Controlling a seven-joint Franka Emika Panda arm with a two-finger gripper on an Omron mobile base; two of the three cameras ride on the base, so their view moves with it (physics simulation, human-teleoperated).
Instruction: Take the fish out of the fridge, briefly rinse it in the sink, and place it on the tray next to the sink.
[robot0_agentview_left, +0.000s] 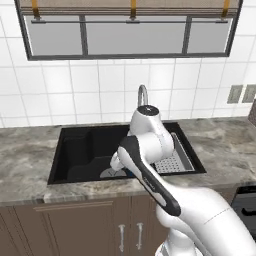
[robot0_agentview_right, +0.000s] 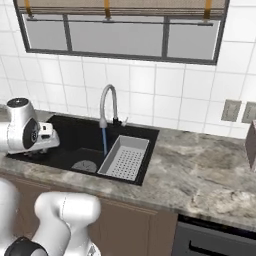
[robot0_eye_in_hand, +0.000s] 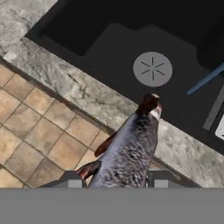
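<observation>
Over the sink's front edge: we saw the hand (robot0_eye_in_hand: 117, 183) clamped on the fish (robot0_eye_in_hand: 127, 148), its fingers (robot0_eye_in_hand: 72, 181) tight against the body.
Fish axis: its length ran straight out from the hand, head end pointing toward the drain (robot0_eye_in_hand: 152, 68).
Where the water lay: the blue stream (robot0_agentview_right: 104, 141) from the tap (robot0_agentview_right: 106, 102) fell to the right of the drain, so we judged the move ahead was a shift to the right.
Tray: the perforated grey tray (robot0_agentview_right: 125, 157) sat at the basin's right side.
Surfaces: fish dark, speckled and glossy with reddish fins; basin matte black; counter (robot0_agentview_right: 200, 175) grey marbled stone; tap curved chrome.
</observation>
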